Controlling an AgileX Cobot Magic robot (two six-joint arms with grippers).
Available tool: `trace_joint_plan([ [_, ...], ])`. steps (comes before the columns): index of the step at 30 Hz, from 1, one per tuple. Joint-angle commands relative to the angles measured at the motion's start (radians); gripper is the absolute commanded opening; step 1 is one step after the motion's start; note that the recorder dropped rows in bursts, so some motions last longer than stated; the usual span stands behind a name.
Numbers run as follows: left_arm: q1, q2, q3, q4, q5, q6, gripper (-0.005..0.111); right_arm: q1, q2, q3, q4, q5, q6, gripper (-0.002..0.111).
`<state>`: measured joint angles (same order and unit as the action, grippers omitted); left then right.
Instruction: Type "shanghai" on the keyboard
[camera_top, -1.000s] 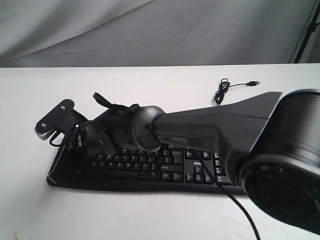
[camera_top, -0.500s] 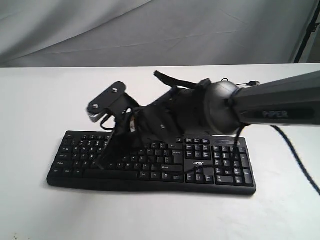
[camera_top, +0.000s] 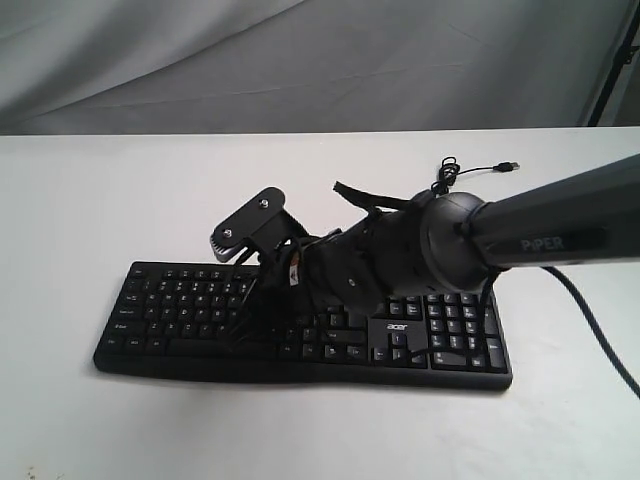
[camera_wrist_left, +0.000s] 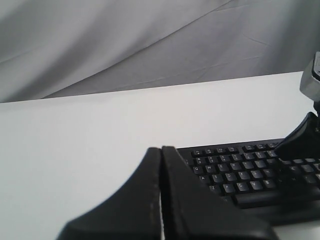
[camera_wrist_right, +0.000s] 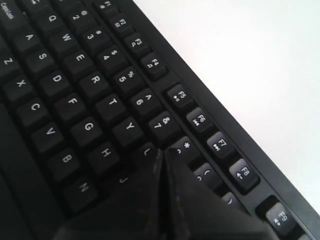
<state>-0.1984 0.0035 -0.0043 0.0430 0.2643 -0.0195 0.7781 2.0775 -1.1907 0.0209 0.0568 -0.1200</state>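
Because single keys are to be pressed with one thin point, the right gripper (camera_wrist_right: 162, 156) is being held with its two fingers closed flat against each other. Nothing is between them, so one narrow tip is being formed. This tip is being pointed steeply down at the keyboard (camera_top: 170, 310), over the letter block, between the U key (camera_wrist_right: 144, 149) and the 8 key (camera_wrist_right: 184, 145), one key away from the H key (camera_wrist_right: 106, 152). Whether a key is really being touched cannot be told. The right arm is being reached across the keyboard from its number-pad end, so the middle keys are being hidden under it in the exterior view. It is judged that the word is being typed with this arm alone, since the needed letters are all lying in the block near the tip.

The left gripper (camera_wrist_left: 161, 150) is likewise being held closed on nothing. It is being held off the end of the keyboard opposite to the number pad, well apart from it, probably so that the way is being left free.

The keyboard is lying flat on the white table (camera_top: 90, 200). Wide bare table is being shown beyond its far edge and beyond its end opposite to the number pad, and a narrower strip before its near edge. Only the thin cable (camera_top: 470, 172) is lying beyond the far corner at the number-pad end, so it is judged that sideways moves along the rows are being hindered by nothing.
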Motion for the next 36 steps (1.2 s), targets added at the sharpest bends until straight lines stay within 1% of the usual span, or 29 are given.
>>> trace_joint_plan([
  [1, -0.004, -0.003, 0.004, 0.001, -0.005, -0.003, 0.000, -0.013, -0.003, 0.002, 0.005, -0.013, 0.000, 0.000],
  [13, -0.004, -0.003, 0.004, 0.001, -0.005, -0.003, 0.000, -0.011, 0.040, 0.002, 0.009, -0.015, -0.006, 0.000],
  [23, -0.004, -0.003, 0.004, 0.001, -0.005, -0.003, 0.000, -0.009, 0.011, 0.002, 0.006, 0.004, -0.008, 0.000],
  [27, -0.004, -0.003, 0.004, 0.001, -0.005, -0.003, 0.000, -0.006, -0.059, 0.007, -0.007, 0.026, -0.011, 0.000],
  [30, -0.004, -0.003, 0.004, 0.001, -0.005, -0.003, 0.000, 0.012, -0.149, 0.043, -0.029, 0.015, -0.011, 0.000],
  [33, -0.004, -0.003, 0.004, 0.001, -0.005, -0.003, 0.000, 0.030, -0.257, 0.124, -0.029, -0.029, -0.011, 0.000],
  [36, -0.004, -0.003, 0.004, 0.001, -0.005, -0.003, 0.000, 0.051, -0.385, 0.242, -0.029, -0.092, 0.003, 0.000],
])
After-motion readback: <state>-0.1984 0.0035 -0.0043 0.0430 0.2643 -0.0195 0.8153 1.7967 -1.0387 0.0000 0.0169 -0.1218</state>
